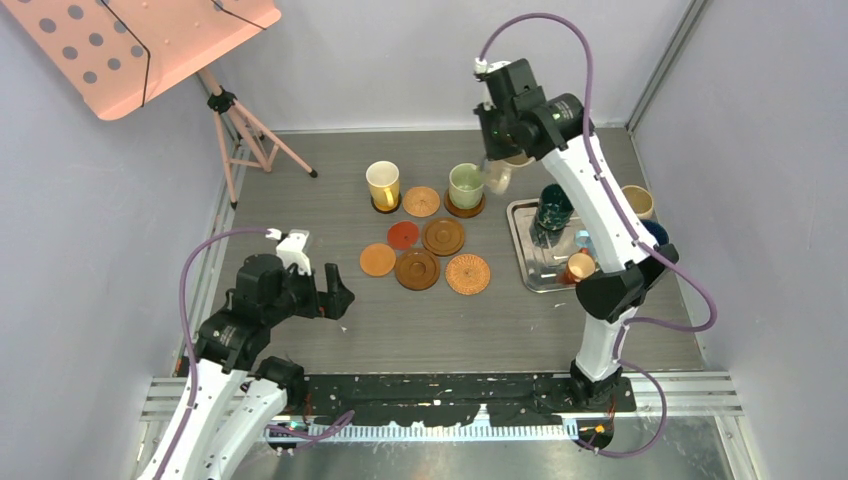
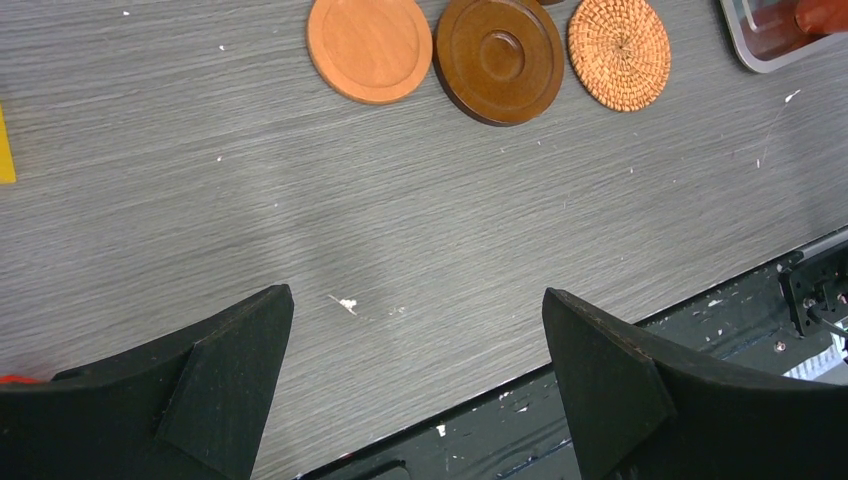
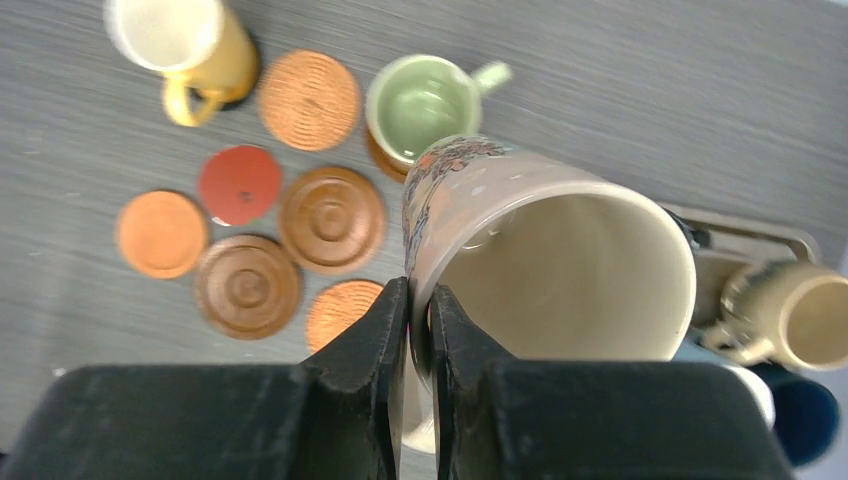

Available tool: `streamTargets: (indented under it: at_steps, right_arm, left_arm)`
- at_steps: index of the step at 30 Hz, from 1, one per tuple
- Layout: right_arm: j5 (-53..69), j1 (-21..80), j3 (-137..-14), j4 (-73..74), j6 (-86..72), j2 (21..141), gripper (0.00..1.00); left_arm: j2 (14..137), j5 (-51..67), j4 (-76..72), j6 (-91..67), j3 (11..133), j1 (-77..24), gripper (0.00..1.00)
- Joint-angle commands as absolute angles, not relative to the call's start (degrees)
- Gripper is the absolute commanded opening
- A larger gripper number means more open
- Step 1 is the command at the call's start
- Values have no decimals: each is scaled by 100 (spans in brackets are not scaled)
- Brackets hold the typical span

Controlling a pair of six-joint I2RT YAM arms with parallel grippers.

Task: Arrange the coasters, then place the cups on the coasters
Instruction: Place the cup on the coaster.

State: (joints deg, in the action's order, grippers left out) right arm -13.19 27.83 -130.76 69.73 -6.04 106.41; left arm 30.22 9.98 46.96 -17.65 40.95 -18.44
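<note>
My right gripper (image 3: 420, 290) is shut on the rim of a beige patterned cup (image 3: 560, 260), one finger inside and one outside. It holds the cup (image 1: 497, 178) in the air, just right of the pale green cup (image 1: 466, 186), which stands on a brown coaster. A yellow cup (image 1: 383, 185) stands on a dark coaster. Several bare coasters lie in a cluster: tan (image 1: 421, 201), red (image 1: 403, 235), dark brown (image 1: 443, 237), orange (image 1: 377, 259), dark brown (image 1: 417, 269) and wicker (image 1: 467, 274). My left gripper (image 1: 335, 297) is open and empty over bare table (image 2: 415, 290), near and left of the cluster.
A metal tray (image 1: 528, 262) at the right holds a dark green cup (image 1: 553, 208) and a small orange-red cup (image 1: 579, 266). A beige cup (image 1: 637, 202) and a navy cup (image 1: 655, 232) stand at its far side. A pink perforated stand (image 1: 150, 40) on a tripod is back left.
</note>
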Motion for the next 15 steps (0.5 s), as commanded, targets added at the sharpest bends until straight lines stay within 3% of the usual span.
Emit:
streamTargets:
  at_steps: [1,15]
  right_arm:
    - [-1450,3277,-13528,6067,-963,10497,5]
    - [-1765,4220,-13589,5072,-1057,11536,6]
  left_arm:
    - [2906,869,4514,-1801,4116,-1872,100]
    - [2810,793,4526,-1811,4115,-1872,100]
